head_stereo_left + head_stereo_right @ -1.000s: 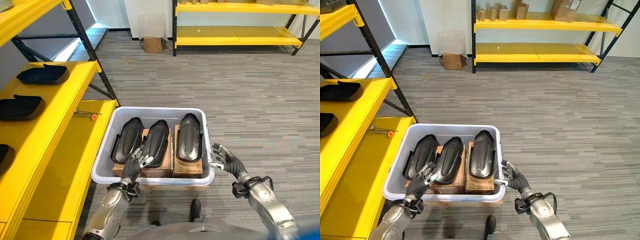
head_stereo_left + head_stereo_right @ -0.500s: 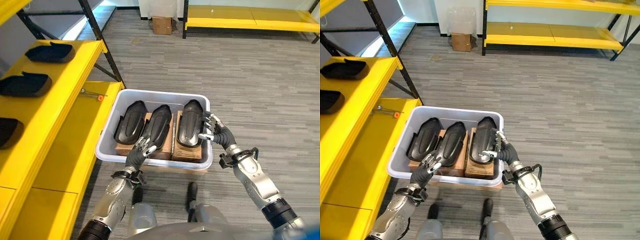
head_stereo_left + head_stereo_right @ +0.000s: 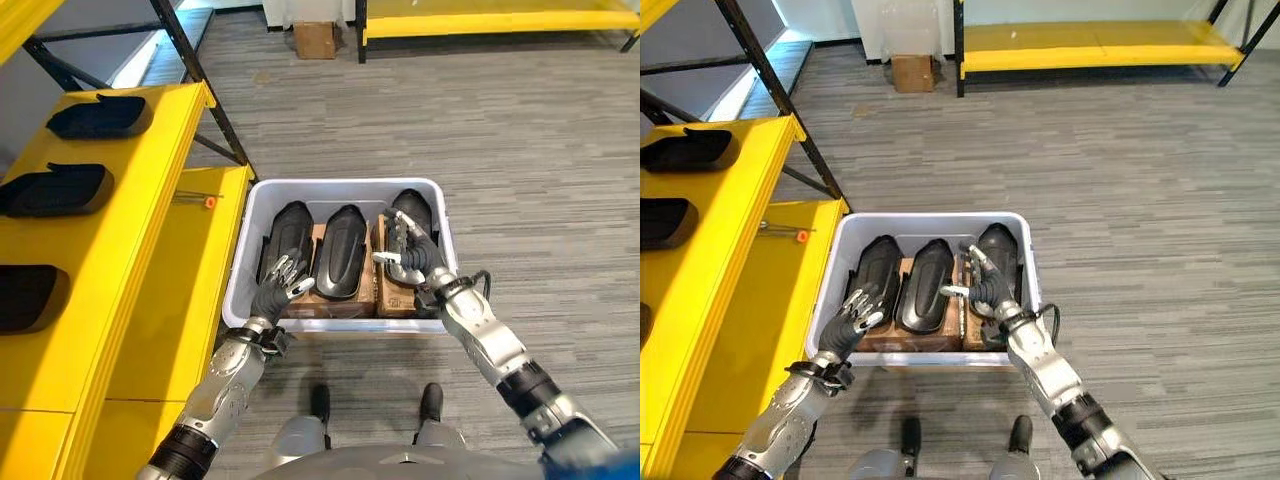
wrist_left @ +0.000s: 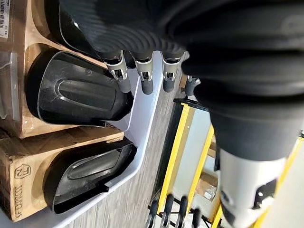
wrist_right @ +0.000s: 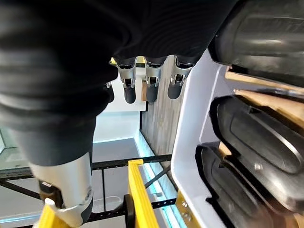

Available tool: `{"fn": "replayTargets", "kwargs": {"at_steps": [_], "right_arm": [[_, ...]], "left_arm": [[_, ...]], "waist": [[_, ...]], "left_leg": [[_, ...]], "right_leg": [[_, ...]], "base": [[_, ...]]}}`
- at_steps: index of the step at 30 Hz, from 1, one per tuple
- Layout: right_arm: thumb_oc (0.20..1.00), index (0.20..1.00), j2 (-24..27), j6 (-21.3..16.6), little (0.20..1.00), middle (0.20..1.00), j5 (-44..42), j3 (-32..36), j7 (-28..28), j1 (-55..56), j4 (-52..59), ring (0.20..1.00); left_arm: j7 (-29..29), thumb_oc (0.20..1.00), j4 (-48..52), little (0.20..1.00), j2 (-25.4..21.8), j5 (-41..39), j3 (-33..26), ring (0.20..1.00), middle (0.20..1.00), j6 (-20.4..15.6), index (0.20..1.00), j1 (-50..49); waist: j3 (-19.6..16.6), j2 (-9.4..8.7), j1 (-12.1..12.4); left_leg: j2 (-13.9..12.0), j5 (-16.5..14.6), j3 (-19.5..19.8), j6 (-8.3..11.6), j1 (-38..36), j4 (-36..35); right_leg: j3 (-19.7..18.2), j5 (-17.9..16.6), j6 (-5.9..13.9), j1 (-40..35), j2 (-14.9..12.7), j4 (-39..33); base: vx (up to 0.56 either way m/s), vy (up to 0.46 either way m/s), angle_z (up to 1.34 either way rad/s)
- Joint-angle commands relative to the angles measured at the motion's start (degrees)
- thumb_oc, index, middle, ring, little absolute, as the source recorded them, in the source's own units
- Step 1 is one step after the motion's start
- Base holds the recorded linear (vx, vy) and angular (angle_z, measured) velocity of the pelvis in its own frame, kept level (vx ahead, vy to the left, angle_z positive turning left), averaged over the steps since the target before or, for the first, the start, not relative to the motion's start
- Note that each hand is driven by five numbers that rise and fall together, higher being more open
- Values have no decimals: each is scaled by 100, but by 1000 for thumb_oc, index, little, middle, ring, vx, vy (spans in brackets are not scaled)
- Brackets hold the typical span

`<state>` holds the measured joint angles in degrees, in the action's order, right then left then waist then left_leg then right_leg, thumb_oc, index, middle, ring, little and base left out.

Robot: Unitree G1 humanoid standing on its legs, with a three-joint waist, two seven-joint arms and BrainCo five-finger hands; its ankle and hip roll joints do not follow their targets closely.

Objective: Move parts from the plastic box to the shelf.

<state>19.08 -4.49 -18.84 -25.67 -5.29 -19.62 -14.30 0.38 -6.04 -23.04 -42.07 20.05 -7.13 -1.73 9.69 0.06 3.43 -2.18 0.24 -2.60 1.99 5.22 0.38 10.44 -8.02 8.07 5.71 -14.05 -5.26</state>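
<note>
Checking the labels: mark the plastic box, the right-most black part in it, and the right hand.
plastic box (image 3: 345, 184): left eye view, far rim.
right-most black part (image 3: 416, 210): left eye view, far end.
right hand (image 3: 414, 258): left eye view, back of hand.

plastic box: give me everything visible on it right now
The plastic box is a pale grey-white rectangular tub with a rolled rim and rounded corners, open-topped, raised above the carpet beside the yellow shelf. Inside, three black parts lie side by side lengthwise on brown cardboard boxes. The left robot hand reaches in over the near rim at the left part; the right robot hand is over the right part.
</note>
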Motion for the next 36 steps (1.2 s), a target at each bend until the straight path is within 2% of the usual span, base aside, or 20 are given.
{"fn": "replayTargets", "kwargs": {"at_steps": [1, 2, 3, 5, 8, 10, 12, 16, 30, 36], "right_arm": [[1000, 1000, -93, -258, 1000, 1000, 255, 43, -428, -922, -107, 1000], [1000, 1000, -94, -262, 1000, 1000, 256, 42, -430, -934, -116, 1000], [1000, 1000, -109, -256, 1000, 1000, 338, 22, -651, -1313, -363, 1000], [1000, 1000, -110, -260, 1000, 1000, 337, 21, -652, -1325, -371, 1000], [1000, 1000, -133, -291, 1000, 1000, 329, 79, -1034, -2120, -1041, 1000], [1000, 1000, -206, -364, 1000, 1000, 4, 81, -1188, -2584, -1452, 1000], [1000, 1000, -262, -400, 1000, 1000, -290, 109, -1162, -2682, -1607, 1000], [1000, 1000, -176, -419, 1000, 1000, -273, 1, -1327, -3185, -1800, 1000], [1000, 1000, -38, -387, 1000, 1000, 97, -9, -1595, -3560, -2213, 1000], [1000, 1000, -135, -368, 1000, 1000, -12, -21, -1643, -3771, -2994, 1000]], "left_arm": [[84, 1000, 412, 1000, -109, -83, 130, 1000, 1000, -396, 1000, 529], [84, 1000, 408, 1000, -109, -83, 128, 1000, 1000, -397, 1000, 538], [152, 1000, 430, 1000, -114, -129, 203, 1000, 1000, -447, 1000, 717], [152, 1000, 426, 1000, -113, -130, 202, 1000, 1000, -448, 1000, 725], [311, 1000, 456, 1000, -129, -227, 294, 1000, 1000, -564, 1000, 1014], [393, 1000, 437, 1000, -105, -262, 386, 1000, 1000, -610, 1000, 1166], [413, 1000, 435, 1000, -102, -273, 401, 1000, 1000, -610, 1000, 1184], [469, 1000, 392, 1000, -130, -261, 479, 1000, 1000, -611, 1000, 1254], [546, 1000, 428, 1000, -249, -231, 512, 1000, 1000, -639, 1000, 1277], [584, 1000, 444, 1000, -285, -290, 542, 1000, 1000, -701, 1000, 1277]], "waist": [[359, -155, 24], [361, -154, 23], [534, -111, 40], [530, -110, 38], [794, -32, 86], [953, 0, 128], [991, 8, 134], [1177, 50, 178], [1360, 139, 173], [1461, 234, 209]], "left_leg": [[-242, -350, 114, 18, 701, 686], [-243, -349, 116, 19, 710, 689], [-285, -274, 162, 42, 875, 701], [-287, -274, 164, 43, 891, 707], [-392, -126, 231, 91, 1165, 708], [-435, -91, 266, 106, 1343, 756], [-456, -86, 281, 111, 1391, 777], [-525, -77, 296, 134, 1595, 875], [-478, -79, 365, 132, 1937, 993], [-399, -67, 383, 121, 2075, 1030]], "right_leg": [[-21, 213, 141, 191, -271, 392], [-22, 215, 140, 201, -270, 400], [-17, 221, 116, 390, -246, 497], [-18, 224, 114, 408, -245, 508], [-4, 249, 74, 772, -178, 714], [-56, 296, 45, 1037, -111, 883], [-75, 317, 33, 1114, -95, 948], [-151, 421, -17, 1443, -15, 1184], [-198, 471, -49, 1850, -37, 1394], [-221, 446, -47, 1982, -91, 1431]], "base": [[-95, -40, 2], [-116, -42, 3], [-84, -26, 4], [-71, -30, 2], [-65, -63, 0], [-46, -56, 4], [-8, -23, 0], [-6, -40, -3], [1, -5, -1], [-5, 3, 0]]}}
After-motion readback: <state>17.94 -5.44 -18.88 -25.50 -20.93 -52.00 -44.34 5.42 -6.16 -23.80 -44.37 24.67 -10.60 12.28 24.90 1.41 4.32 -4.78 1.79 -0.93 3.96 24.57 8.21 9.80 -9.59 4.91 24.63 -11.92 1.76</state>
